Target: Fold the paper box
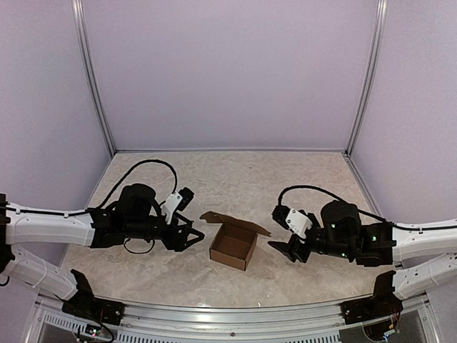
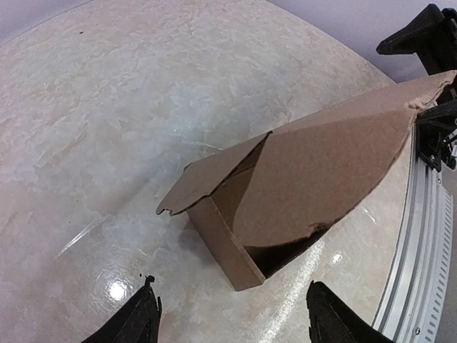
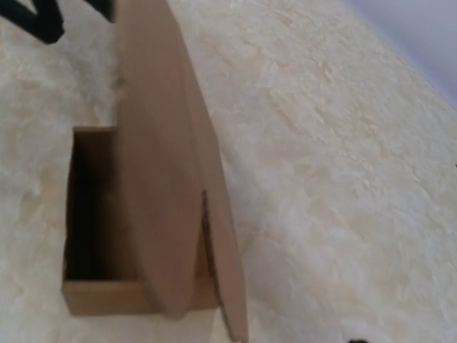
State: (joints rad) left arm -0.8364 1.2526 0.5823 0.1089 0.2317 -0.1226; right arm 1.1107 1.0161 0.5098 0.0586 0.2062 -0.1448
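The paper box (image 1: pixel 233 247) is a small brown cardboard box standing on the table between my two grippers. Its top is open and its lid flap (image 1: pixel 235 219) sticks up and back from the far side. My left gripper (image 1: pixel 191 235) is open and empty, just left of the box and apart from it. In the left wrist view the box (image 2: pixel 235 250) lies ahead of the gripper (image 2: pixel 235 330), with the lid flap (image 2: pixel 328 164) raised. My right gripper (image 1: pixel 283 249) is a short way right of the box, empty, and looks open. The right wrist view shows the box (image 3: pixel 107 296) and lid (image 3: pixel 157 179), blurred.
The marbled tabletop (image 1: pixel 235 175) is walled in by lilac panels at the back and both sides. A metal rail (image 1: pixel 228 314) runs along the near edge, also showing in the left wrist view (image 2: pixel 421 250). The right arm's black parts (image 2: pixel 428 43) show beyond the box.
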